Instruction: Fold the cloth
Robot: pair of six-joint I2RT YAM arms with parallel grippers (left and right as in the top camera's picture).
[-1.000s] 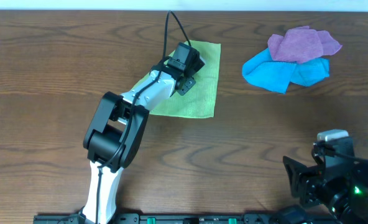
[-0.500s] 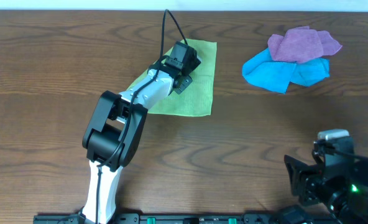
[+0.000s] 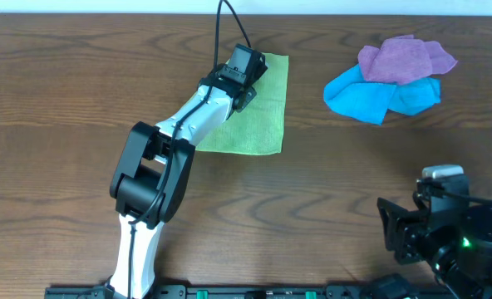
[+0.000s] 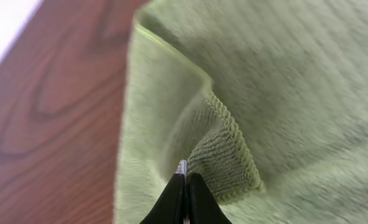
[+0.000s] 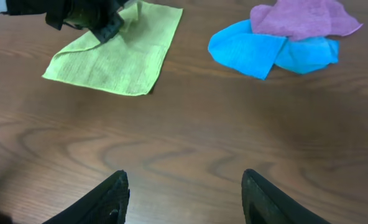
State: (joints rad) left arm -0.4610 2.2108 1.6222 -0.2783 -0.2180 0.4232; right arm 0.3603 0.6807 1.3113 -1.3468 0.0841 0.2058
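Note:
The green cloth (image 3: pixel 258 124) lies spread on the wooden table, far left of centre; it also shows in the right wrist view (image 5: pixel 115 59). My left gripper (image 3: pixel 253 75) is over its far part. In the left wrist view its jaws (image 4: pixel 184 179) are shut on a raised, turned-over corner of the green cloth (image 4: pixel 283 74). My right gripper (image 5: pixel 184 186) is open and empty, high over bare table at the front right (image 3: pixel 396 228), well away from the cloth.
A blue cloth (image 3: pixel 371 95) with a purple cloth (image 3: pixel 404 58) bunched on top lies at the far right; both show in the right wrist view, blue (image 5: pixel 252 50) and purple (image 5: pixel 302 18). The table's far edge runs just beyond the green cloth.
My left gripper has moved toward the far edge of the table with the cloth corner, and the cloth's right edge has shifted slightly left. The right arm has barely moved.

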